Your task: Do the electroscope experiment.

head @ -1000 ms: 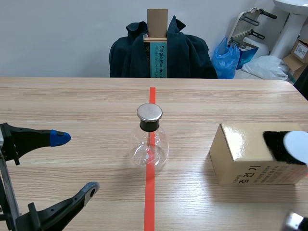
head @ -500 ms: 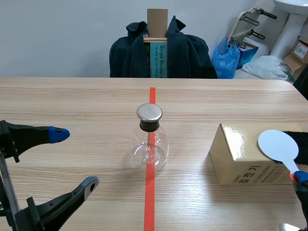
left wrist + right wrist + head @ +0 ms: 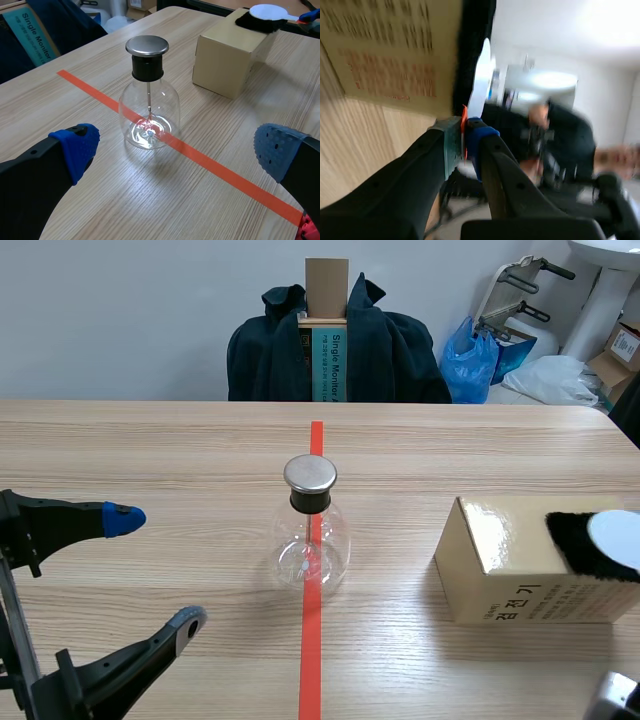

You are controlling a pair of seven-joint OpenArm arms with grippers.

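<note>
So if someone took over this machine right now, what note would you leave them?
Left gripper: open, holding nothing, beside the flask on the red line.
Right gripper: shut on the white paddle, which lies on the black cloth atop the cardboard box.
Done: paddle gripped, on the cloth.
Left: probably bring the paddle to the flask's metal cap.

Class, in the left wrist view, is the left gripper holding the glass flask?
No: the left gripper is open, and the flask stands ahead of it, touching neither finger.
</note>
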